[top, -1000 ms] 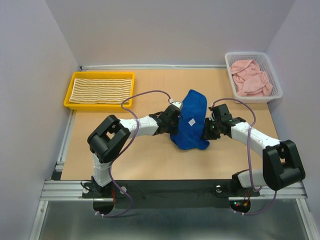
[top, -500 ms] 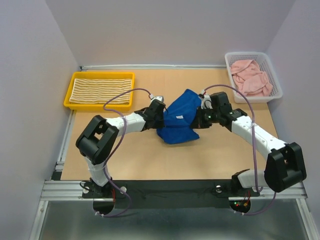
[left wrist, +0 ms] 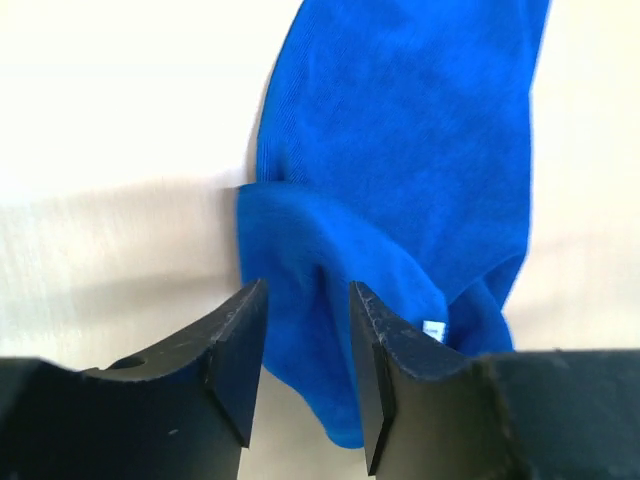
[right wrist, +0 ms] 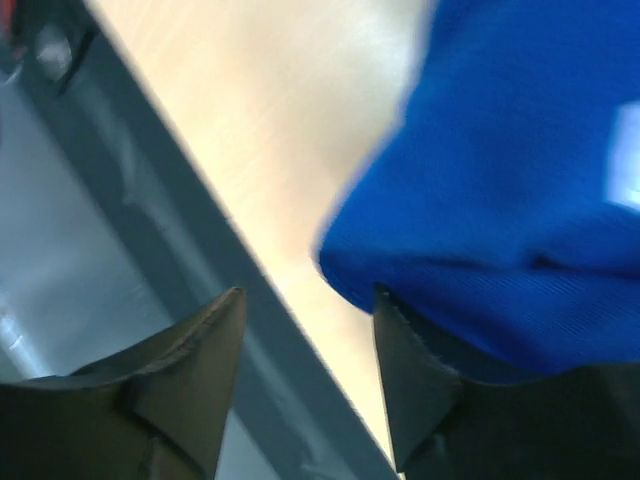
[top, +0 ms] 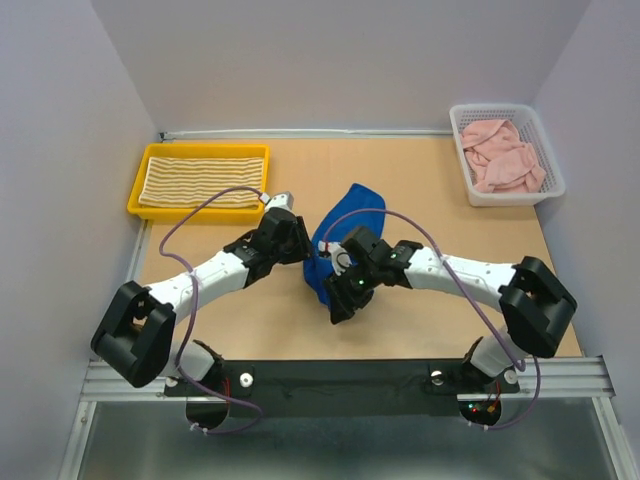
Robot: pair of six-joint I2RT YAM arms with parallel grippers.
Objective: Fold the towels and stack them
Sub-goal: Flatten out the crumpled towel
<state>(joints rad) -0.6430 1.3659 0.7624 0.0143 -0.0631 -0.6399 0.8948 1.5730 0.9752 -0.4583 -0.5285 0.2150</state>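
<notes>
The royal blue towel [top: 352, 200] lies bunched at the table's middle, a small white label [left wrist: 432, 328] showing on it. My left gripper [top: 300, 250] sits at its left edge, open, with a raised fold of blue cloth [left wrist: 400, 130] just past the gap between the jaws [left wrist: 305, 300]. At the towel's near end, my right gripper [top: 338, 308] is open; the blue cloth [right wrist: 520, 150] lies against its right finger and nothing sits between the jaws [right wrist: 308, 295]. The striped towel [top: 200, 180] lies flat in the yellow tray. Pink towels [top: 500, 155] fill the white basket.
The yellow tray [top: 135, 200] stands at the back left and the white basket [top: 510, 108] at the back right. The table's metal front rail [right wrist: 150, 230] runs close under the right gripper. Purple cables loop over both arms.
Both grippers, shut on the blue towel a moment ago, have opened and let it go. Both arms swung left and nearer, dragging the towel into a narrower bunch.
</notes>
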